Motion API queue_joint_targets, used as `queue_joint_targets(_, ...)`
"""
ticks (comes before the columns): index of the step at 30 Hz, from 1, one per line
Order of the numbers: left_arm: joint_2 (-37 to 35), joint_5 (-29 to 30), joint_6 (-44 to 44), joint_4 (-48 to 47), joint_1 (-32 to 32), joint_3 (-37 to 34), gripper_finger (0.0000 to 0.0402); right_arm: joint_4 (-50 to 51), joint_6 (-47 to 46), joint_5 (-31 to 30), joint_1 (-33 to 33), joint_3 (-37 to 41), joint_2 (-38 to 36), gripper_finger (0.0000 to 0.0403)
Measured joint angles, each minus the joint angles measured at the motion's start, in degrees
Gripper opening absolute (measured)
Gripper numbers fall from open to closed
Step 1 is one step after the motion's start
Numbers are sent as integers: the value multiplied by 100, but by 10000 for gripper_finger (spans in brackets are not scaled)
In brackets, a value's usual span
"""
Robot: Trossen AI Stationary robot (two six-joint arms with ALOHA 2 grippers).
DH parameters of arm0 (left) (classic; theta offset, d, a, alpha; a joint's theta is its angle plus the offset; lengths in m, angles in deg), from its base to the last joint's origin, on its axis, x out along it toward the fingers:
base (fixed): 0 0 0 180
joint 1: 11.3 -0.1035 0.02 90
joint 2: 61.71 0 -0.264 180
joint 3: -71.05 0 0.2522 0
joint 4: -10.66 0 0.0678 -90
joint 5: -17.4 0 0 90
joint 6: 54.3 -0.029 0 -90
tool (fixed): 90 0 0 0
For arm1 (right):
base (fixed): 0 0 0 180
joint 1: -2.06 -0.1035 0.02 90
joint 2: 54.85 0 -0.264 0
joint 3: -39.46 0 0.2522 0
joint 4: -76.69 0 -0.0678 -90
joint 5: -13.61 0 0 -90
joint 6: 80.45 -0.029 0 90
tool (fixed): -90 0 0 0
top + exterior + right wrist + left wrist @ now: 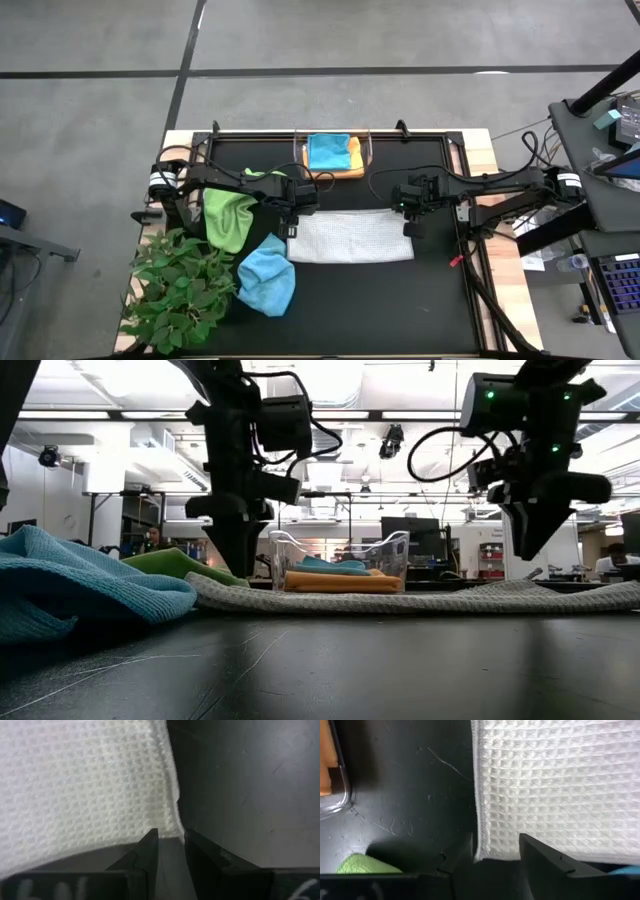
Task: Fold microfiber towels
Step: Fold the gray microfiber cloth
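The white towel [350,238] is seen lying flat on the dark surface [400,300] btwn both pincers. The left pincer [496,851] is held parted over one corner, nothing gripped; the right pincer [171,845] is held slightly parted at the opp. corner, also empty.

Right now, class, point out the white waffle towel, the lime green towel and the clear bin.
white waffle towel [350,238], high view, middle of its top face.
lime green towel [228,218], high view, centre of the bunched cloth.
clear bin [392,552], low view, right wall.
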Motion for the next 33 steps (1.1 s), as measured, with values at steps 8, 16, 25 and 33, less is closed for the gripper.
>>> queue_joint_targets(8, 9, -11, -24, 370, -137, -330, 101, -95, -167, -8, 367, -2, 50, 73)
queue_joint_targets(16, 9, -14, 203, 493, -135, -315, 49, -284, -1253, 94, 522, -61, 50, 73)
queue_joint_targets(25, -181, -18, 418, 892, 222, -188, 12, -212, -2708, 1354, 243, -146, 4, 68)
queue_joint_targets(33, -128, -191, 422, 2002, 788, -259, 1, -216, -4136, 1345, -630, -140, -18, 55)
